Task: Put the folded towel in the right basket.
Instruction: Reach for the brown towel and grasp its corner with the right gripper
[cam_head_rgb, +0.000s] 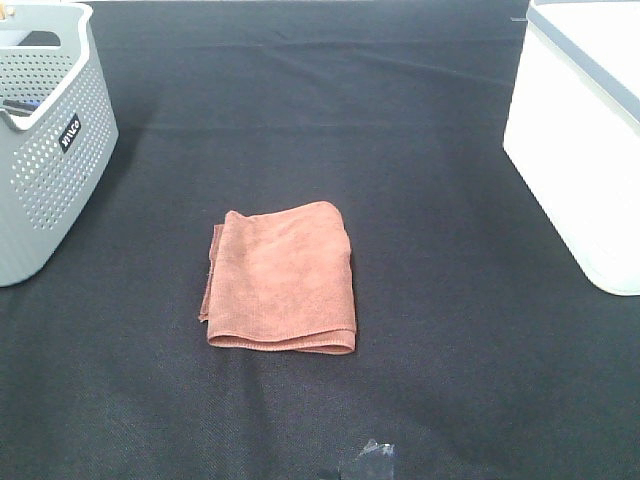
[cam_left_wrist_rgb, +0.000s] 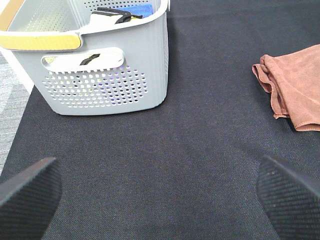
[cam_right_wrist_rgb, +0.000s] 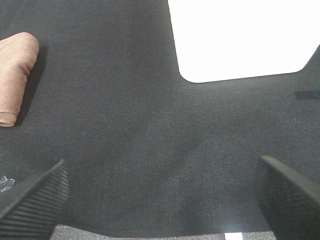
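Note:
The folded reddish-brown towel (cam_head_rgb: 282, 278) lies flat on the black cloth in the middle of the table. It also shows in the left wrist view (cam_left_wrist_rgb: 295, 90) and at the edge of the right wrist view (cam_right_wrist_rgb: 15, 75). The right basket (cam_head_rgb: 585, 130) is white and stands at the right edge; its wall shows in the right wrist view (cam_right_wrist_rgb: 240, 37). My left gripper (cam_left_wrist_rgb: 157, 197) is open and empty, well short of the towel. My right gripper (cam_right_wrist_rgb: 160, 200) is open and empty between towel and white basket. Neither arm shows in the exterior high view.
A grey perforated basket (cam_head_rgb: 45, 140) with a yellow handle stands at the back left and holds some items; it also shows in the left wrist view (cam_left_wrist_rgb: 100, 75). A small scrap (cam_head_rgb: 372, 460) lies near the table's front edge.

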